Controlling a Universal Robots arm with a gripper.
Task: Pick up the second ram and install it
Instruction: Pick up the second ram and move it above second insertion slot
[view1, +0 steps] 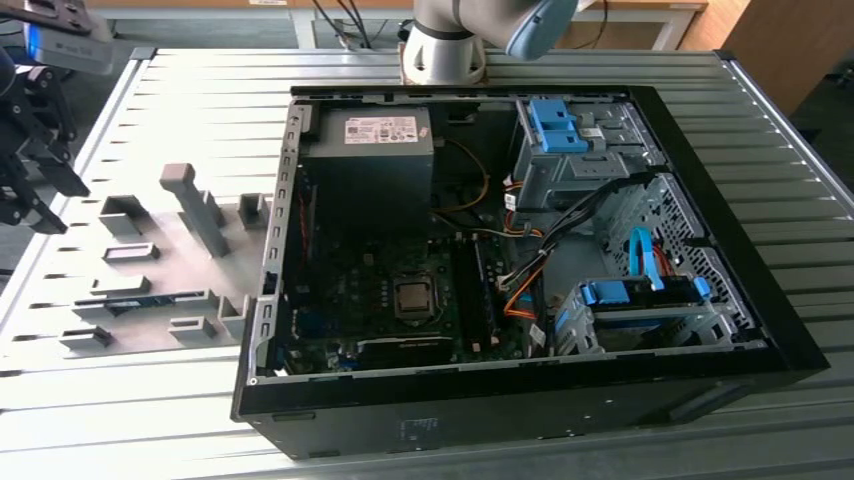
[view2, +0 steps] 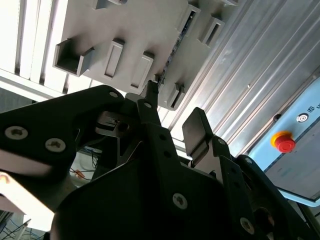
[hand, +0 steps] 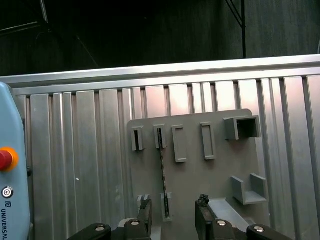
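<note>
First wrist view, looking down past the gripper (hand: 173, 216): its two black fingers (hand: 145, 216) stand apart with nothing between them, so it is open. Below is a grey plastic fixture plate (hand: 200, 175) on the slatted aluminium worktop (hand: 90, 150). The second ram (hand: 163, 175), a long thin dark circuit-board stick, stands on edge in the plate, its ends in two small slotted blocks. The gripper hangs above it, not touching. As pictured, the stick's line runs between the fingers, nearer one of them.

Step in hand, as I judge it: the approach to the pick. To do it well:
- centre the gap over the stick;
- keep the finger faces parallel to its flat sides;
- come down straight;
- take the board at mid-length, clear of the slotted blocks.

The stick is thin, and a skewed closure could lever it in the fixture.

Second wrist view gives the slant from behind the fingers, with a red emergency-stop button (view2: 284, 142) near the plate. Exterior view supplies the wider layout: an open black computer case (view1: 747, 330) to the exterior view's right of the plate. Its long black motherboard slots (view1: 477, 290) are well apart from the ram.
</note>
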